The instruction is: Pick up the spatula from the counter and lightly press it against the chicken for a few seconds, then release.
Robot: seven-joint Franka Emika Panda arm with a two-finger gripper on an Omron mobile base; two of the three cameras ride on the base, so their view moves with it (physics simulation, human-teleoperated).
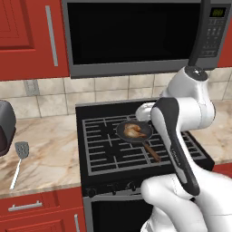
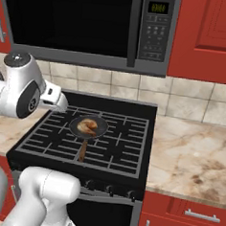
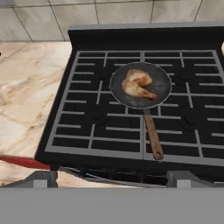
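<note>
On the desk [image 1: 50, 149] left of the stove [image 1: 104, 154], well apart from it, the spatula [image 1: 18, 164] lies flat. Its head points toward the wall, near a dark appliance [image 1: 4, 127] cut off by the picture's edge. At the stove's middle the chicken [image 3: 138, 83] sits in a dark pan [image 3: 162, 89], whose brown handle [image 3: 153, 135] points toward the stove's front. The claw [image 3: 112, 180] faces the stove with its two fingertips [image 3: 41, 178] set wide apart, their lower parts cut off. In the left base view the arm [image 1: 174, 136] covers the stove's right side.
</note>
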